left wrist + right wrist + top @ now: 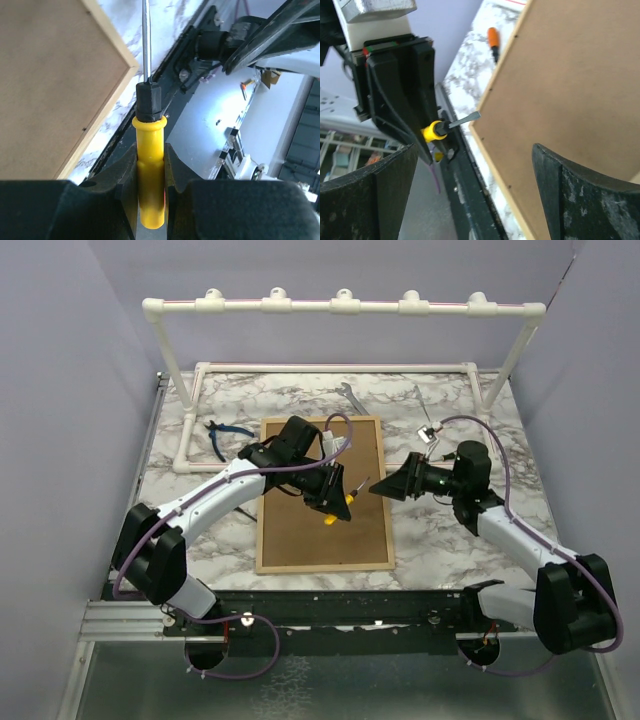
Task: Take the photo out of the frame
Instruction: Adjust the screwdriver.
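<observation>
Frame (300, 540) face-down, left hand (335, 502) pinching screwdriver (149, 145), right hand (380, 487) spread

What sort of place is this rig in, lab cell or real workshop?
Likely a lab test cell: plain lilac walls box in a marble-patterned tabletop, a white PVC pipe rack stands at the back, and two white-and-black robot arms sit at the near edge.

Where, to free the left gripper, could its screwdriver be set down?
Bare marble table right of the frame, up to the right arm; a smaller patch front-left, between frame and left arm. Crowded: pliers back-left, metal tools near the PVC rack, left gripper and right gripper close together over the frame's right edge.
</observation>
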